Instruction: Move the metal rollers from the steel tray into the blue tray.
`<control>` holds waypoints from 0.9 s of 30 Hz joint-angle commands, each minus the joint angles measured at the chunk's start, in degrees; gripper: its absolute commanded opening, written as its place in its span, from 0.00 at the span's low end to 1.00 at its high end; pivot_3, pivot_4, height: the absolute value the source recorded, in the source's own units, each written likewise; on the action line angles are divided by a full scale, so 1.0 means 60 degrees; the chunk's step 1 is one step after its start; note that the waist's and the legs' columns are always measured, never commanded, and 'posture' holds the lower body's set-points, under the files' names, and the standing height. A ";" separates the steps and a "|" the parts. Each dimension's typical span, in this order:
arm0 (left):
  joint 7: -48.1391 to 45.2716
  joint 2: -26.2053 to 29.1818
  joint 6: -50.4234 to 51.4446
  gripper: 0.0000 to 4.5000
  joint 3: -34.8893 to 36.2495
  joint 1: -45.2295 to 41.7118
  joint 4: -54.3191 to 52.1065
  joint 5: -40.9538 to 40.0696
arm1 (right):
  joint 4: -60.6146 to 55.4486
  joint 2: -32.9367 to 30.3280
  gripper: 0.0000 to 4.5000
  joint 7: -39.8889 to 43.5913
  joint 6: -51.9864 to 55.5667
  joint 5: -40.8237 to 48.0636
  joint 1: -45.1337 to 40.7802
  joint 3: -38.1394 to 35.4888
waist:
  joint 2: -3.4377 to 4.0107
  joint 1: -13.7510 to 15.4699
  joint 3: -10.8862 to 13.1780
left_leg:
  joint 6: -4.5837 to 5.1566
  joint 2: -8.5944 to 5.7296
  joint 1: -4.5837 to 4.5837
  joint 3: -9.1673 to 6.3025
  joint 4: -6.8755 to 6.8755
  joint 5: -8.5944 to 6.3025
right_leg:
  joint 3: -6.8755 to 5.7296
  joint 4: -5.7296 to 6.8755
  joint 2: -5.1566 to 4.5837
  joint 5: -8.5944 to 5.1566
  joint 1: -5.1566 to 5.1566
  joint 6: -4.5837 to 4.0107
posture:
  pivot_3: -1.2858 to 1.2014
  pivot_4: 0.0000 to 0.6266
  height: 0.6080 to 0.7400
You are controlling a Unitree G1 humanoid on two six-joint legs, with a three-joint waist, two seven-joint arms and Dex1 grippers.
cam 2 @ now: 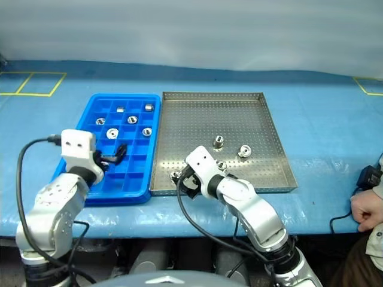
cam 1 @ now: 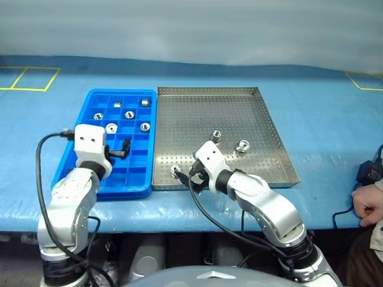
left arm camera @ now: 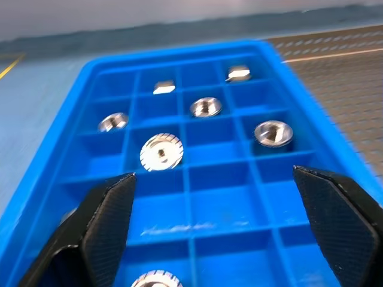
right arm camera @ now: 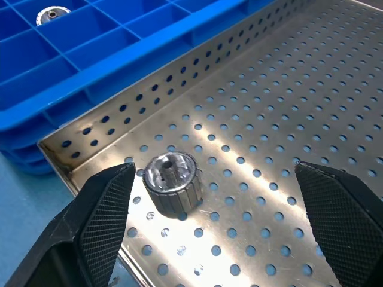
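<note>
On the blue-covered desk (cam 1: 311, 107) the blue tray (cam 1: 84, 173) and the steel tray (cam 1: 263, 95) lie side by side, long edges touching, probably so that each transfer is a short sideways carry. Several metal rollers (left arm camera: 161, 151) already sit in the blue tray, one to a compartment, which keeps them from rolling together. The left gripper (cam 1: 122, 147) hangs over the near half of that tray with its jaws spread wide and nothing between them (a posture that fits a roller just let go, though that is a judgement). Four rollers remain on the steel tray: two near its middle (cam 1: 216, 136), one partly hidden by the right gripper and one close to the near corner by the blue tray (right arm camera: 172, 181). The right gripper (right arm camera: 215, 215) points down at that corner roller, fingers wide to either side and not touching it, apparently lined up to close on it. A person's hand (cam 1: 368, 203) rests at the desk's right edge.
</note>
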 commanded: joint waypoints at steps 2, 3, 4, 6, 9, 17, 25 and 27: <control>-0.1536 0.0861 0.0290 0.99 -0.0957 -0.0764 0.0372 -0.0890 | -0.0489 -0.0050 1.00 -0.0262 0.0093 -0.0058 0.0332 -0.0395 | 0.0000 -0.0110 0.0000 | 0.0001 0.0000 -0.0003 -0.0002 -0.0001 -0.0001 | -0.0002 0.0003 0.0000 -0.0003 -0.0003 -0.0005 | 0.55 0.24 1.00; -0.1823 0.1051 0.0428 0.99 -0.1166 -0.0953 0.0510 -0.1080 | -0.0537 -0.0058 1.00 -0.0313 0.0113 -0.0072 0.0425 -0.0433 | 0.0002 -0.0160 0.0001 | 0.0000 0.0001 -0.0003 -0.0002 -0.0001 -0.0001 | -0.0001 0.0003 0.0004 -0.0004 -0.0004 -0.0006 | 0.55 0.24 1.00; -0.2108 0.1190 0.0691 0.99 -0.1380 -0.1203 0.0676 -0.1324 | -0.0591 -0.0043 1.00 -0.0380 0.0137 -0.0078 0.0540 -0.0484 | 0.0002 -0.0213 0.0002 | 0.0000 0.0000 -0.0003 -0.0001 -0.0002 0.0000 | -0.0001 0.0005 0.0005 -0.0004 -0.0005 -0.0006 | 0.55 0.24 1.00; -0.2418 0.1379 0.0995 0.99 -0.1604 -0.1503 0.0884 -0.1635 | -0.0656 -0.0011 1.00 -0.0472 0.0169 -0.0086 0.0664 -0.0526 | 0.0003 -0.0294 0.0002 | 0.0001 0.0001 -0.0002 0.0000 -0.0002 0.0000 | 0.0000 0.0004 0.0008 -0.0005 -0.0005 -0.0005 | 0.54 0.24 1.00; -0.3052 0.1944 0.1466 0.99 -0.2646 -0.2183 0.1534 -0.1687 | -0.0801 0.0022 1.00 -0.0651 0.0212 -0.0121 0.0933 -0.0597 | 0.0004 -0.0452 0.0003 | 0.0001 0.0002 0.0000 0.0004 -0.0001 0.0000 | 0.0005 0.0004 0.0012 -0.0005 -0.0006 -0.0003 | 0.53 0.24 1.00; -0.4236 0.2904 0.1286 0.99 -0.5132 -0.3597 0.3290 -0.1017 | -0.1195 0.0165 1.00 -0.0919 0.0177 -0.0110 0.1379 -0.0765 | 0.0007 -0.0651 0.0004 | 0.0000 -0.0003 0.0001 0.0009 -0.0004 0.0000 | 0.0013 0.0005 0.0023 -0.0006 -0.0012 -0.0004 | 0.50 0.24 1.00; -0.5116 0.3219 0.0596 0.99 -0.6668 -0.4327 0.4194 -0.0106 | -0.1936 0.0107 1.00 -0.0434 -0.0244 0.0378 0.1574 -0.0783 | 0.0008 -0.0865 0.0004 | 0.0002 0.0001 0.0002 0.0018 -0.0003 -0.0001 | 0.0026 0.0005 0.0019 -0.0006 -0.0014 0.0000 | 0.49 0.24 1.00; -0.5270 0.3280 0.0430 0.95 -0.6861 -0.4378 0.4308 0.0105 | -0.1959 0.0123 1.00 -0.0475 -0.0282 0.0356 0.1561 -0.0761 | 0.0007 -0.0905 0.0004 | 0.0002 0.0000 0.0003 0.0019 -0.0004 -0.0001 | 0.0027 0.0006 0.0021 -0.0006 -0.0016 0.0000 | 0.48 0.24 1.00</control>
